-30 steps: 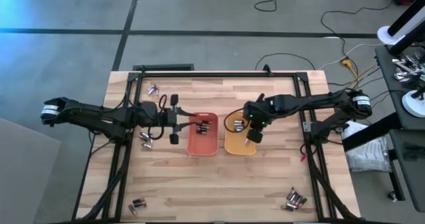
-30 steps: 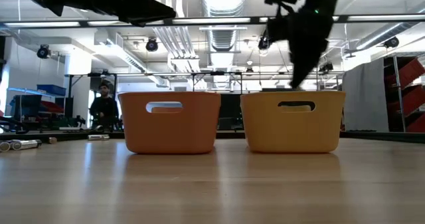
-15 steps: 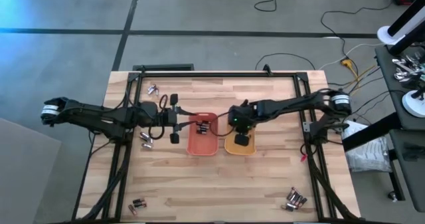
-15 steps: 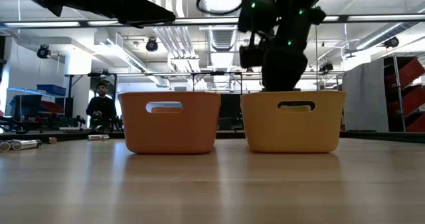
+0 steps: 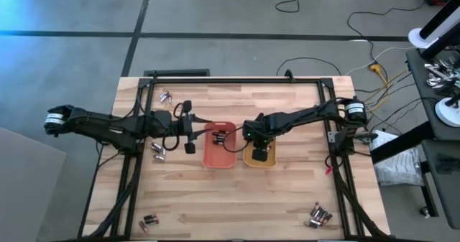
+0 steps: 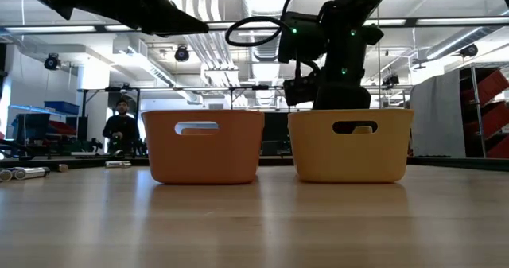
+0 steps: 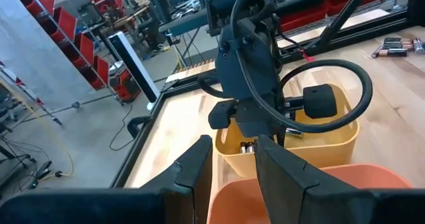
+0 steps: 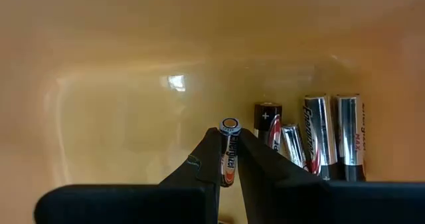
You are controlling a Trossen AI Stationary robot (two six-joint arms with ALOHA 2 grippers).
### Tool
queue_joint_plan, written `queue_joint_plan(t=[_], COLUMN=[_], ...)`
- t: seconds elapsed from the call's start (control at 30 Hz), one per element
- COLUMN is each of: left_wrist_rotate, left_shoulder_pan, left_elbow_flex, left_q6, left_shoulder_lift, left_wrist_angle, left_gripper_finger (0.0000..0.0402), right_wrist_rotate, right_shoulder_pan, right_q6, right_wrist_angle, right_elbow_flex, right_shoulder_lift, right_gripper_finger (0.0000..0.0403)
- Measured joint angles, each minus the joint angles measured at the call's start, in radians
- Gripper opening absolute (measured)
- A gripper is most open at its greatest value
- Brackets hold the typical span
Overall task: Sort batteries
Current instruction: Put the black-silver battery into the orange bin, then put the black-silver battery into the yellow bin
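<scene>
In the right wrist view my right gripper (image 8: pixel 228 139) is shut on a silvery battery (image 8: pixel 227 159) inside the yellow tray (image 5: pixel 249 160). Several more batteries (image 8: pixel 312 137), silvery and dark, lie against one wall of that tray. The orange tray (image 5: pixel 219 156) stands beside it on the left and holds dark batteries (image 5: pixel 220 135). My left gripper (image 5: pixel 189 128) hovers open just left of the orange tray, with nothing between its fingers. In the low view my right gripper (image 6: pixel 334 93) dips behind the yellow tray's rim (image 6: pixel 351 113). My right gripper pinches the silvery battery's side (image 8: pixel 227 164) between its two fingers. The fingers come from above, pointing down into the yellow tray, and lie along the battery. The battery's capped end (image 8: pixel 230 125) sticks out past the fingertips, facing up toward the wrist camera.
Loose batteries lie in small groups on the wooden table: far left (image 5: pixel 166 96), left of the orange tray (image 5: pixel 158 151), near left (image 5: pixel 149 220) and near right (image 5: pixel 320 215). A person (image 6: pixel 121 129) stands in the room beyond the table.
My right gripper has moved toward the table's left over the yellow tray, turned, and gone down into it. My left arm has kept still.
</scene>
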Motion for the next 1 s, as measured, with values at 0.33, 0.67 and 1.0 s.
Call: queue_joint_plan(t=[0.33, 0.67, 1.0], left_wrist_rotate=[0.0, 0.0, 0.0], left_shoulder_pan=[0.0, 0.0, 0.0], left_elbow_flex=[0.0, 0.0, 0.0], left_q6=[0.0, -0.007, -0.118], left_shoulder_lift=[0.002, 0.005, 0.006], left_wrist_angle=[-0.001, -0.033, -0.11], left_gripper_finger=[0.0095, 0.0095, 0.0095], right_wrist_rotate=[0.0, 0.153, 0.366], right_shoulder_pan=[0.007, 0.092, 0.359], right_q6=[0.023, 0.097, 0.068], right_wrist_angle=[-0.011, 0.004, 0.428], right_elbow_flex=[0.006, 0.004, -0.135], right_shoulder_lift=[-0.063, -0.241, -0.284], right_gripper_finger=[0.0117, 0.0185, 0.0174])
